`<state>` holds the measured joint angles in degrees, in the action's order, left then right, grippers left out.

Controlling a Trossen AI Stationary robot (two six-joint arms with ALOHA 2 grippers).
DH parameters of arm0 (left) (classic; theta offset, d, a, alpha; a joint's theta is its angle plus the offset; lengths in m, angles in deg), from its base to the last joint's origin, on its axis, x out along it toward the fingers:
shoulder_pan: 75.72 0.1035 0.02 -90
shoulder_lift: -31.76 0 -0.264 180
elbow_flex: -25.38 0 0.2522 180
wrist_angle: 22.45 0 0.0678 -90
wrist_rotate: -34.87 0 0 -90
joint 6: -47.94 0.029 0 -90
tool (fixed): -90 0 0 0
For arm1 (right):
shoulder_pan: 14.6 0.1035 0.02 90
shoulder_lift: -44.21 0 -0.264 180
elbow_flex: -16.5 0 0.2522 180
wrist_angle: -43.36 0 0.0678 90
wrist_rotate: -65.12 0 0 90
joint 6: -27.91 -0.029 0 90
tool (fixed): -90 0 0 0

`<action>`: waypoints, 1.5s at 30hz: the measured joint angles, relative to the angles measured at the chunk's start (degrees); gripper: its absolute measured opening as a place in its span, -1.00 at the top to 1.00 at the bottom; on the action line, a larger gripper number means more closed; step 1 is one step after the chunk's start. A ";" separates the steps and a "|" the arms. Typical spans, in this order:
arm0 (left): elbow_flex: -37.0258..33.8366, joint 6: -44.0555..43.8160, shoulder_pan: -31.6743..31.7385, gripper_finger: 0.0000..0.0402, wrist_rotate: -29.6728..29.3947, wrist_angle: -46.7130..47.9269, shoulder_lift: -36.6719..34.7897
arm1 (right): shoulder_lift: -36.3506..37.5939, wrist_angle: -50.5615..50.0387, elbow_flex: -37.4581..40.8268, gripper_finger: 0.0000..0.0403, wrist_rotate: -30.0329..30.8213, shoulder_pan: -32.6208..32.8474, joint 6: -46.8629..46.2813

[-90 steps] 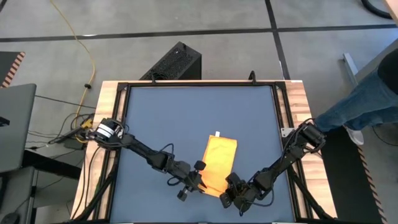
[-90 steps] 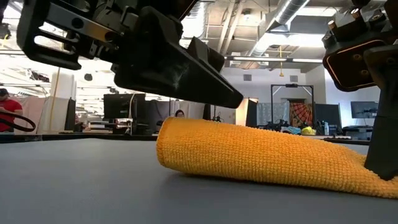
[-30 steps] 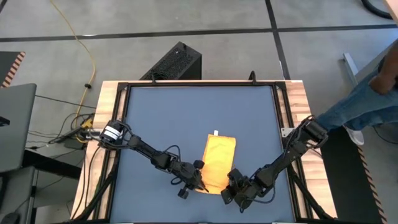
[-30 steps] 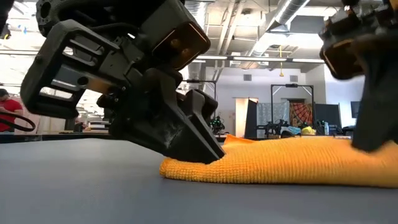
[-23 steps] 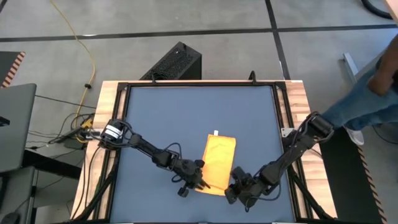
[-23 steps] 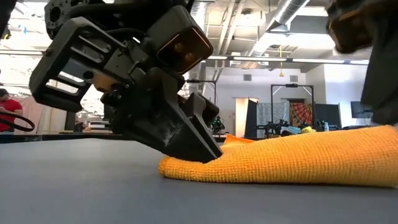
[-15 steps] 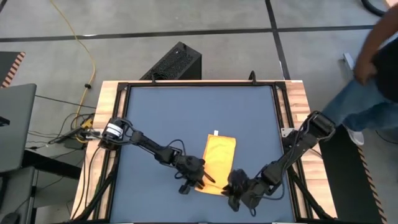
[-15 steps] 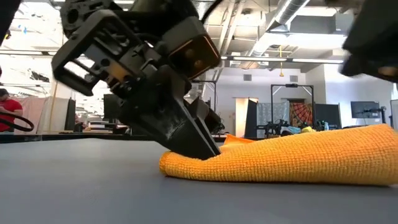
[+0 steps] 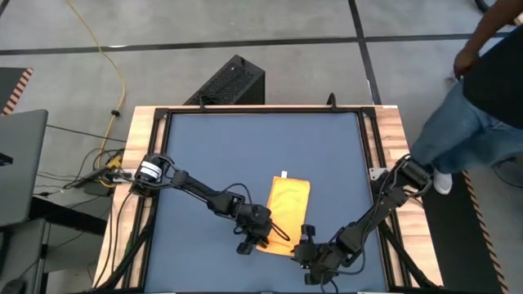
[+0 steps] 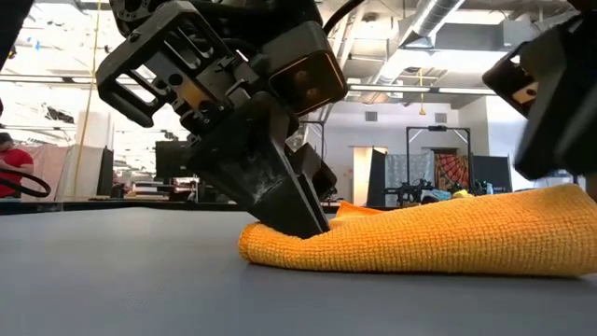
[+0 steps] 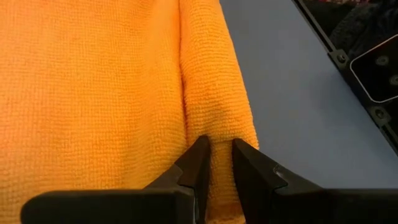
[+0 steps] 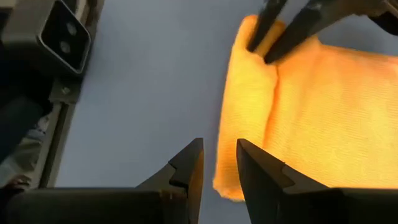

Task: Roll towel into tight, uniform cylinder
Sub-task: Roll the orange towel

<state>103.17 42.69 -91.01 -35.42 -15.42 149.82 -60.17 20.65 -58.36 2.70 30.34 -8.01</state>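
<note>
The yellow towel (image 9: pixel 289 208) lies on the dark blue mat (image 9: pixel 245 155), its white tag (image 9: pixel 284 175) at the far end and its near end turned over into a thick fold (image 10: pixel 373 245). My left gripper (image 9: pixel 266 234) is shut on that fold at its left corner; it also shows in the left wrist view (image 11: pixel 217 149). My right gripper (image 9: pixel 308 247) hangs off the fold's right corner, above the mat (image 12: pixel 217 152), its fingers a narrow gap apart and empty. In the low view it stands above the towel (image 10: pixel 550 103). My left gripper pinches the folded-over near end of the towel (image 11: pixel 217 134) between its two fingers, close to the fold's left corner, taking several layers. The fingers (image 10: pixel 298 219) slant down from the table's left side. The towel rests on the mat, slack.
A black frame (image 9: pixel 139 163) borders the mat. A black box (image 9: pixel 229 82) stands beyond the far edge, cables and a laptop (image 9: pixel 20 163) to the left. A person (image 9: pixel 482 106) stands at the table's right side. Bare mat lies on the towel's far and left sides.
My right gripper has let go of the towel's near right end and has risen off it. My left gripper has come down and taken hold, has shifted a little toward the towel and has tipped more upright. The towel's right side has bulged up a little higher. The person has stepped nearer.
</note>
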 joint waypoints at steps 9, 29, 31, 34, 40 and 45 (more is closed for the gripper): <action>-0.01 -0.01 0.17 0.70 0.10 -0.12 0.02 | -0.79 -0.74 -0.05 0.39 -0.27 0.43 -0.43; -0.07 1.87 1.36 0.69 3.88 -0.16 -0.05 | -4.19 -6.02 -0.05 0.42 -0.05 -0.84 -6.45; -0.13 2.57 1.55 0.69 4.62 0.21 -0.53 | -5.63 -4.99 -0.20 0.49 -0.68 -0.84 -8.08; -0.17 4.18 1.62 0.69 4.70 0.44 -2.04 | -7.09 -4.11 -0.18 0.65 -0.59 -0.82 -10.97; -0.31 8.30 1.57 0.69 5.01 2.94 -6.37 | -5.96 -4.05 -0.12 0.93 -1.19 -0.23 -17.24; -0.57 10.66 1.47 0.69 4.94 3.44 -10.21 | -4.25 -4.36 0.02 0.92 -2.80 0.17 -23.75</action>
<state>102.60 53.35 -89.54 -30.48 -11.98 139.61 -64.43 16.29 -58.33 -0.10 30.51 -31.76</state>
